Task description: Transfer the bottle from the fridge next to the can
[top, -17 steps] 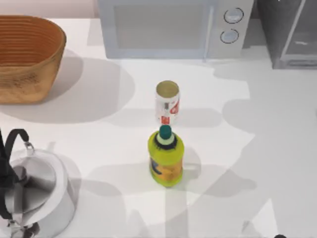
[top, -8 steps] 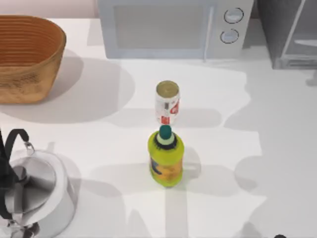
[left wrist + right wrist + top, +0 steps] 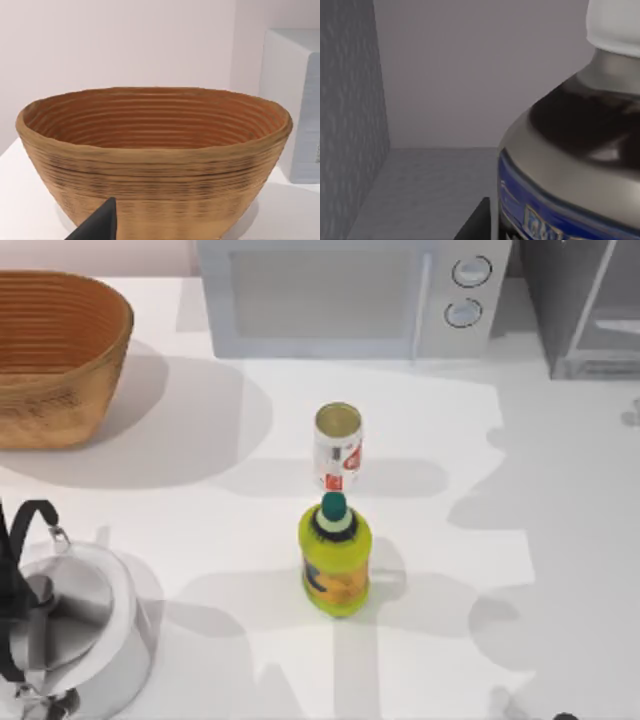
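Right gripper is reaching inside the fridge [image 3: 380,100], closing on the bottle [image 3: 570,150] to lift it out; finger state unclear.

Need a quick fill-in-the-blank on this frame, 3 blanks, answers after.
1. In the top view the can stands directly behind a yellow-green bottle with a ____ cap.
2. The microwave has ____ round knobs.
3. The left wrist view faces a woven ____.
Missing words: teal; two; basket
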### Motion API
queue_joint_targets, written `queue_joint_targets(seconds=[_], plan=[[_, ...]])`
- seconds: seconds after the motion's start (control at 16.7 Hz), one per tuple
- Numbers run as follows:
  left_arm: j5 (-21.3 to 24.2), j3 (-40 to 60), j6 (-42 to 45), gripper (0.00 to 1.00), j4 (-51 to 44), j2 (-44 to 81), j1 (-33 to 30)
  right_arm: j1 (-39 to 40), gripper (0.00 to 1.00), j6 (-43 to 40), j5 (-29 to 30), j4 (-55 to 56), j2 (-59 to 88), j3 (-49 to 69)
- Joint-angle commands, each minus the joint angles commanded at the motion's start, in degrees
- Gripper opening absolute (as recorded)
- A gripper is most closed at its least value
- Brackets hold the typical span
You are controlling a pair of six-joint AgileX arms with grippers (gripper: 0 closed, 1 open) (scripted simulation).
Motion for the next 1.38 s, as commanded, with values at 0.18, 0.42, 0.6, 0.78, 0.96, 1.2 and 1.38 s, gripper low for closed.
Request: queue_joint_targets(seconds=[0.18, 0.42, 0.6, 0.78, 0.96, 1.2, 1.38], plan=[[0.0, 0.0, 0.0, 1.0, 0.0, 0.0, 0.0, 3.78, 0.0, -0.06, 3.81, 2.12, 2.23, -0.04], [0.0, 0.0, 0.0, 1.0, 0.0, 0.0, 0.0, 16.47, 0.0, -0.26, 16.36, 7.38, 7.35, -0.79], [0.0, 0.0, 0.0, 1.0, 0.0, 0.0, 0.0, 29.23, 0.0, -0.48, 29.1, 11.88, 10.98, -1.68], [0.0, 0.0, 0.0, 1.0, 0.0, 0.0, 0.0, 40.67, 0.0, -0.68, 40.58, 15.75, 13.5, -2.7], [0.0, 0.0, 0.0, 1.0, 0.0, 0.0, 0.0, 47.44, 0.0, -0.84, 47.34, 18.14, 14.63, -3.58], [0.0, 0.0, 0.0, 1.0, 0.0, 0.0, 0.0, 48.88, 0.0, -0.88, 48.78, 18.64, 14.73, -3.83], [0.0, 0.0, 0.0, 1.0, 0.0, 0.0, 0.0, 48.72, 0.0, -0.77, 48.61, 18.52, 14.63, -3.66]])
